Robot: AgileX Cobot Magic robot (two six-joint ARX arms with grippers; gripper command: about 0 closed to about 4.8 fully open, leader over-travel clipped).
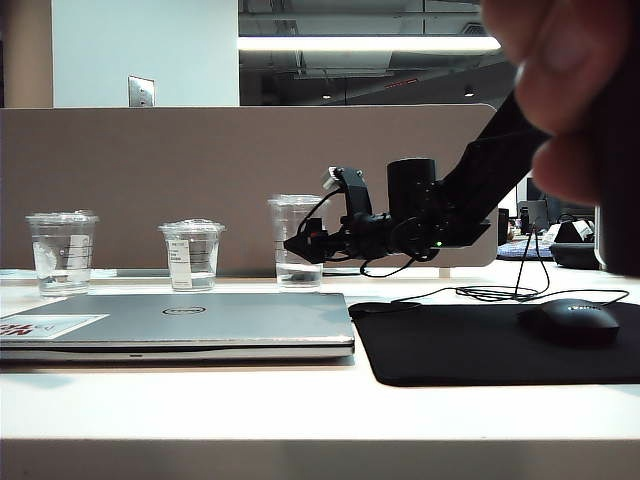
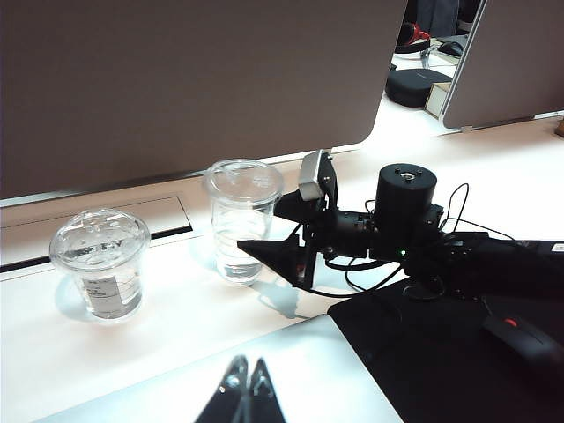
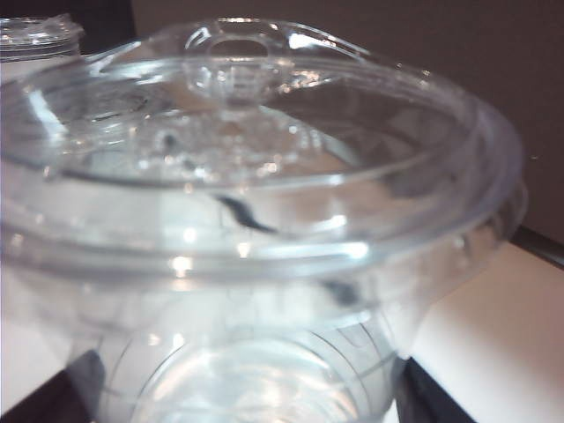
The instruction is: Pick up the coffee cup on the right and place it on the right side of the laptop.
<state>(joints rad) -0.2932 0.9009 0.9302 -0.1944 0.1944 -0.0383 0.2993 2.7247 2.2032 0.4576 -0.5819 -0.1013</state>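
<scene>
On the desk, going left to right, two shorter clear cups stand behind the closed laptop, then the coffee cup stands upright just past the laptop's back right corner, with a mouse on a black mat to the right. The left gripper hangs over the laptop lid, jaws closed and empty. The right gripper is level at the coffee cup, jaws spread wide around its body. It should close gently below the lid, squarely, then lift straight up.
</scene>
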